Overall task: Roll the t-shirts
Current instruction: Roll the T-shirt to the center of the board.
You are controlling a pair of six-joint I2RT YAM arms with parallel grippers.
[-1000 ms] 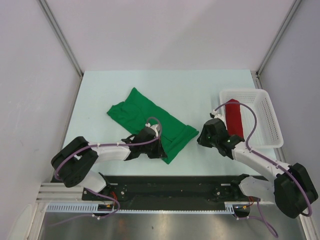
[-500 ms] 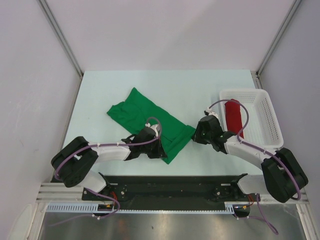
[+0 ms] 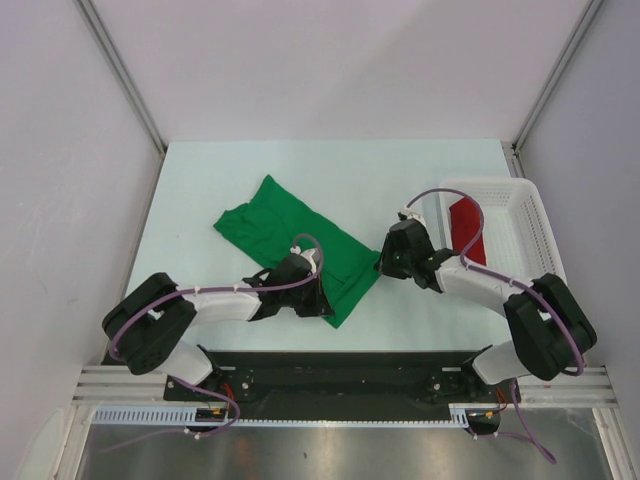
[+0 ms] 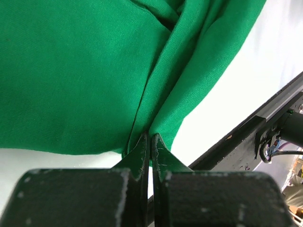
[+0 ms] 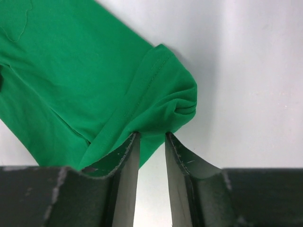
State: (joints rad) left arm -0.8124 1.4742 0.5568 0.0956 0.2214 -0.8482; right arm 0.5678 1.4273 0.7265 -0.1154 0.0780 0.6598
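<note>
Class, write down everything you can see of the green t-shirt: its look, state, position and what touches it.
The green t-shirt is plain, bright, soft knit cloth, folded into a long flat band and not yet rolled. It lies diagonally on the pale table, from far left to near right. The left gripper is shut, pinching its creased near edge. The right gripper, jaws apart, sits at its bunched right corner, where a stitched hem shows.

Your flat shirt (image 3: 290,225) lies mid-frame on the bench (image 3: 350,170), the rolled shirt (image 3: 465,228) in the basket (image 3: 532,212) at right. The left gripper (image 4: 150,137) sits at the flat shirt's lower edge, the right gripper (image 5: 151,137) at its right corner.
</note>
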